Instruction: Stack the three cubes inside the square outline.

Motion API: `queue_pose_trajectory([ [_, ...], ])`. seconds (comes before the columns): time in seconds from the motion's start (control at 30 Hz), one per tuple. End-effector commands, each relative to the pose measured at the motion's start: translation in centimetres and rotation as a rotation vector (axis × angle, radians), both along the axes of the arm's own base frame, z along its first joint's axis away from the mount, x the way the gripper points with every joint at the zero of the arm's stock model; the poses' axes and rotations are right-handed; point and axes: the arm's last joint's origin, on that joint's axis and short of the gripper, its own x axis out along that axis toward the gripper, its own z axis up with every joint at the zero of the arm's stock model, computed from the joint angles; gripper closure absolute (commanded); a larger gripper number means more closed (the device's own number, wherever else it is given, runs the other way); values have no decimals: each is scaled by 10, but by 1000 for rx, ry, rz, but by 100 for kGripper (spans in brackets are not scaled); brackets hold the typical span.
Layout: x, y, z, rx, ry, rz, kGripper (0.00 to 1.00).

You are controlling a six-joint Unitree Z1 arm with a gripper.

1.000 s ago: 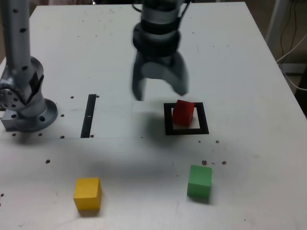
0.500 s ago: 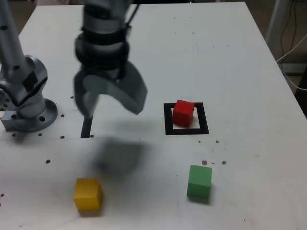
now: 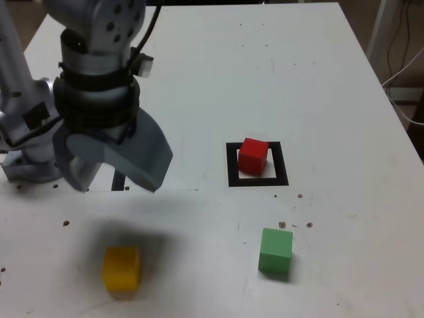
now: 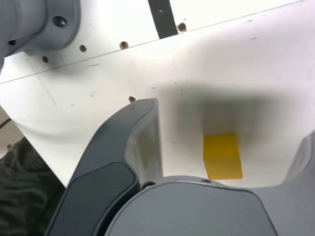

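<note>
The red cube (image 3: 253, 155) sits inside the black square outline (image 3: 257, 164), toward its far left corner in the exterior view. A green cube (image 3: 275, 250) lies on the table in front of the outline. Near the front left of the exterior view rests the yellow cube (image 3: 121, 268) (image 4: 222, 156). My gripper (image 3: 112, 171) hangs open above the table, just behind the yellow cube and well clear of it. In the wrist view the yellow cube shows between the two spread fingers (image 4: 133, 142), with nothing held.
The arm's grey base (image 3: 33, 146) (image 4: 34, 24) stands at the exterior view's left. A thin black strip (image 3: 120, 179) (image 4: 162, 17) lies on the table beside it, partly behind my gripper. The white table (image 3: 344, 99) has a right edge with cables beyond it.
My gripper has swung from above the red cube to the exterior view's left and toward the front, ending just behind the yellow cube. The cubes have not moved.
</note>
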Motion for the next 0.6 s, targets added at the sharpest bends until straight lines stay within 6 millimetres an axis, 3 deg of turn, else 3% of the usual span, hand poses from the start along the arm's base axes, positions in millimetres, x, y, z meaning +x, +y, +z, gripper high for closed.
queue_pose_trajectory([
  [0.0, -1, -10, -2, 7, 10, -2, 2],
  [0.27, -6, -45, -7, -41, -31, -12, 1],
  [0.57, -12, -70, -19, -23, 4, 40, 2],
])
